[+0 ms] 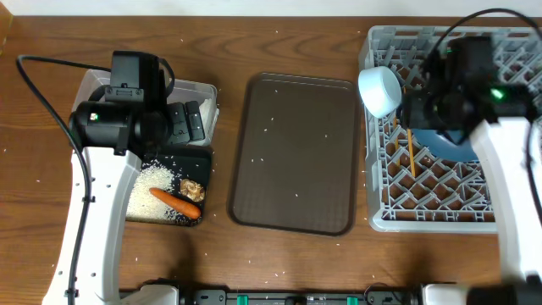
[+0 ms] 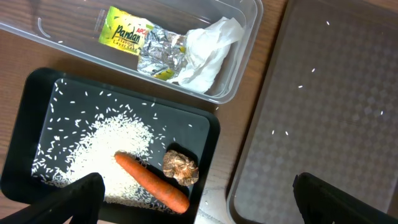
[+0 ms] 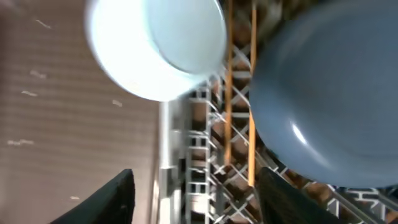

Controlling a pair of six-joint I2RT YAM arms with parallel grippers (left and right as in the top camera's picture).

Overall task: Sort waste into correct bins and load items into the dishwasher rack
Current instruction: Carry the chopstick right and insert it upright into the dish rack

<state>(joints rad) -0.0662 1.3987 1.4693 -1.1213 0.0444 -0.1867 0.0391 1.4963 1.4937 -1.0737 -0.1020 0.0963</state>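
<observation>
The shallow black tray [image 1: 199, 157] [image 2: 37, 99] holds white rice [image 2: 106, 146], an orange carrot [image 2: 152, 180] and a brown scrap [image 2: 180, 167]. The clear tub [image 2: 245, 37] behind it holds the crumpled silvery-green-yellow wrapper [image 2: 146, 46] and a white tissue. My left gripper [image 2: 199, 208] is open and empty above the tray's right edge. The grey rack [image 1: 423, 216] holds the white bowl [image 1: 379, 91] [image 3: 155, 43] at its left edge, the dark-blue plate [image 3: 323, 93] and the wooden chopsticks [image 3: 229, 93]. My right gripper [image 3: 205, 199] is open and empty above the rack's left side. The cups are hidden.
A large brown serving tray [image 1: 296, 152] with a few rice grains lies between the bins and the rack. Loose grains are scattered on the wooden table [image 1: 254, 254]. A black cable runs along the left side.
</observation>
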